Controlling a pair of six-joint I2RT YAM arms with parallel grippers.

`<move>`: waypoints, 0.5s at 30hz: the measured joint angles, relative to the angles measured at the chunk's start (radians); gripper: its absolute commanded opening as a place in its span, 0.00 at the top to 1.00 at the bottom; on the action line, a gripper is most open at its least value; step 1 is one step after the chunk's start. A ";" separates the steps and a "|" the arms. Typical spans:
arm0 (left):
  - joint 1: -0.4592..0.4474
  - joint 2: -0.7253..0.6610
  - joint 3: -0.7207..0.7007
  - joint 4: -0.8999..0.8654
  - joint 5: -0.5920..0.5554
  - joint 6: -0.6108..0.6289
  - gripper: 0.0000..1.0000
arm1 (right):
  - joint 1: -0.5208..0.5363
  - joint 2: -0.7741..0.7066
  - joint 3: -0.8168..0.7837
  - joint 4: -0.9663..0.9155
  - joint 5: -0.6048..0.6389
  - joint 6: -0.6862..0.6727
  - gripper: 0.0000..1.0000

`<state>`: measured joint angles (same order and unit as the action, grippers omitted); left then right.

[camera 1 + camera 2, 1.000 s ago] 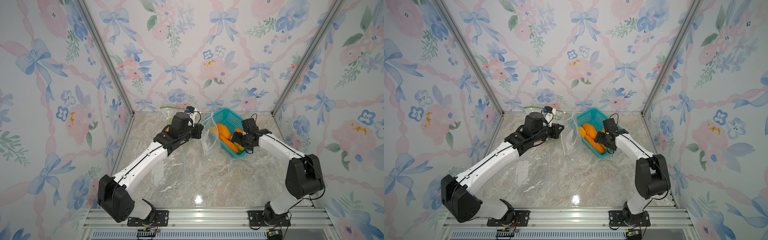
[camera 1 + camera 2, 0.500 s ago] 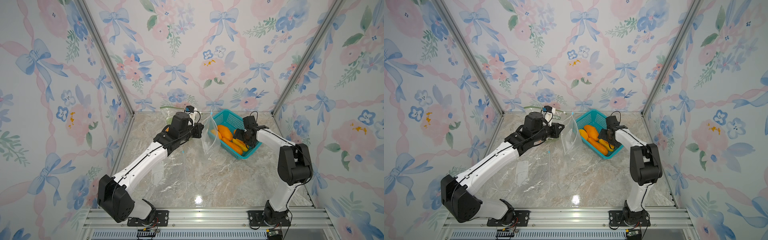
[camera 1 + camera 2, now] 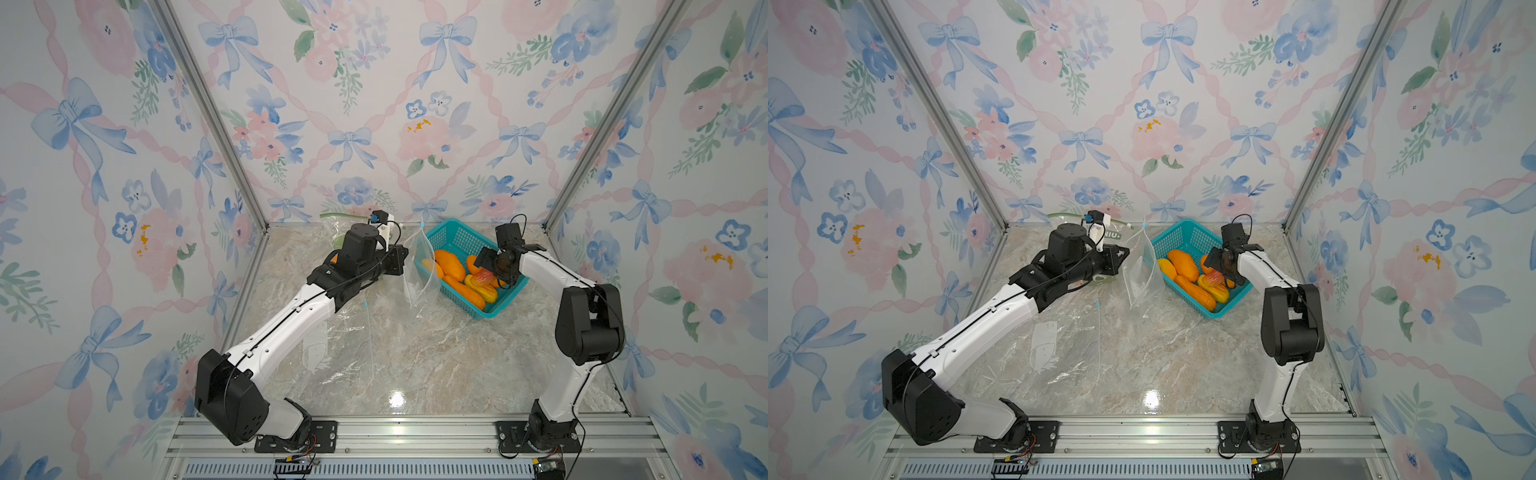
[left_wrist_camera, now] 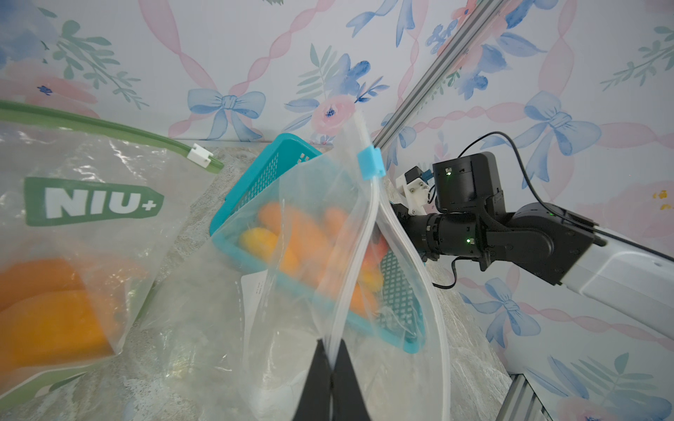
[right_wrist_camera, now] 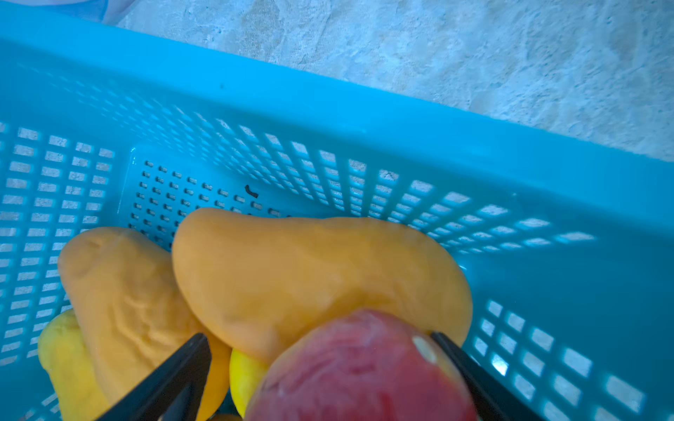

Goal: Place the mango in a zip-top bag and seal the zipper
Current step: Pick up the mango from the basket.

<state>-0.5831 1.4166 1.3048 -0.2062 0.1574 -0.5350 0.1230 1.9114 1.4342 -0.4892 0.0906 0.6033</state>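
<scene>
two arms split the work. the left gripper (image 4: pixel 331 344) is pressed together on one lip of the clear zip-top bag (image 3: pixel 417 274) and holds it upright just beside the teal basket (image 3: pixel 453 226). the blue slider (image 4: pixel 370 164) sits at the bag's top corner, and the free lip bows out toward the right arm, so the mouth gapes that way.

the right gripper (image 5: pixel 319 335) is spread wide inside the basket, one finger on each side of a red-blushed mango (image 5: pixel 364 368), not yet pinching it. one finger looks to be against the skin and the other stands apart. this arm is plainly the nearer. the fruit points end-on at the wrist camera, so its long axis cannot be read.

the bag's mouth lies across the basket from this mango, toward the robot's left. in the way are the basket's near wall and two orange mangoes (image 5: pixel 310 277) packed against the red one. a lift clear of the rim probably has to come first.

a green-labelled bag (image 4: pixel 91 204) already holding orange fruit lies behind the left gripper, and another flat clear bag (image 3: pixel 316 349) rests on the marble table (image 3: pixel 436 365).
</scene>
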 measured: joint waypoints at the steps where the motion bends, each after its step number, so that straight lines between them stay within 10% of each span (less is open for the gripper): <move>1: 0.000 0.000 0.000 0.000 0.000 0.000 1.00 | 0.000 0.004 0.004 0.000 0.002 -0.002 0.13; 15: -0.003 0.009 0.000 0.002 0.019 -0.008 1.00 | -0.005 0.011 0.009 0.024 -0.032 -0.010 0.60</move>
<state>-0.5858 1.4258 1.3048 -0.2039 0.1761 -0.5430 0.1184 1.9228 1.4433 -0.4656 0.0582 0.5930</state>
